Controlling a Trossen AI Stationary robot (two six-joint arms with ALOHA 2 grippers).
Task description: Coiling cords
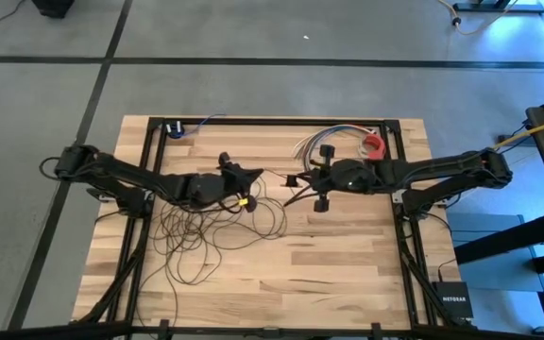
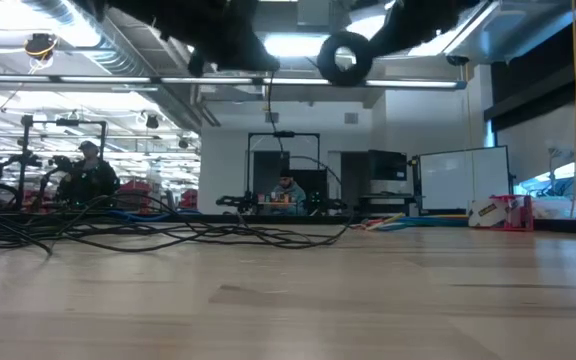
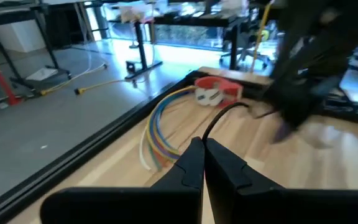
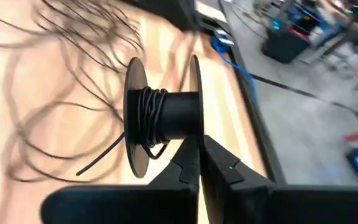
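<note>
Wooden table (image 1: 348, 255): left end effector (image 1: 256, 175) pinches cords (image 1: 206, 236); right end effector (image 4: 199, 163) clamps spool (image 4: 160, 115).

Two dark, jointed arms are seen, each built of rounded black segments. The left tool (image 3: 204, 163) and right tool (image 4: 199, 158) are made of matte black, tapered fingers; markings cannot be made out.

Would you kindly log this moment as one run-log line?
left gripper: shut on cord | right gripper: shut on spool | cord mostly loose on table
</note>
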